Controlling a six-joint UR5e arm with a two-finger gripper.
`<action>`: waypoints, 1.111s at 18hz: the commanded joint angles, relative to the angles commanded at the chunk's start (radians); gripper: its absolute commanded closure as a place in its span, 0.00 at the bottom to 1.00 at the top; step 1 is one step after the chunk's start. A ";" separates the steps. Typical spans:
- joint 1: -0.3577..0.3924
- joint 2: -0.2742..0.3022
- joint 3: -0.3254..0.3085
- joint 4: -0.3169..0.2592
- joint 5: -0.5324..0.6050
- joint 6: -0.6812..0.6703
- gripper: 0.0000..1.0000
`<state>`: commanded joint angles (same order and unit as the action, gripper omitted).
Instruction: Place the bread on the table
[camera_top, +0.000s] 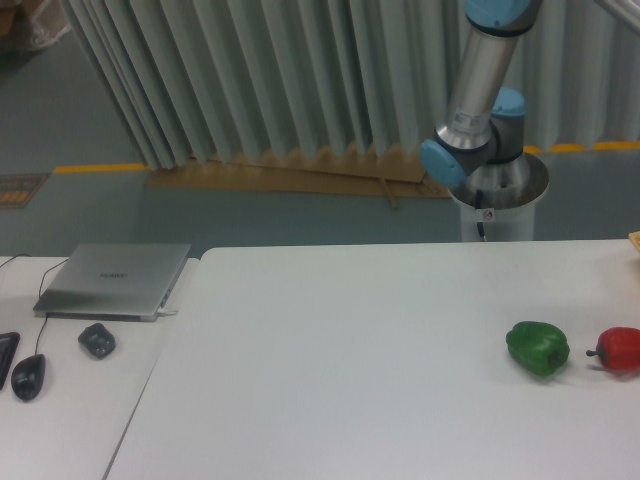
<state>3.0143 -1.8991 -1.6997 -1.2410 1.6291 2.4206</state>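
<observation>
The bread is out of view. The large white table (350, 360) fills the middle and right of the camera view. The arm's base and lower joints (480, 130) stand behind the table's far edge, and the arm rises out of the top of the frame. The gripper is out of view, so I cannot see whether it holds anything.
A green pepper (538, 348) and a red pepper (620, 350) lie on the table at the right. A sliver of a tan object (634, 241) shows at the right edge. A closed laptop (115, 280) and two mice (97, 340) (28, 377) sit on the narrower desk at left.
</observation>
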 joint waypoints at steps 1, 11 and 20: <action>0.002 0.002 0.002 0.000 0.002 0.002 0.50; 0.005 -0.002 0.020 0.000 0.002 0.000 0.61; -0.012 0.025 0.077 -0.066 -0.008 -0.012 0.61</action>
<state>3.0020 -1.8745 -1.6230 -1.3068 1.6214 2.4084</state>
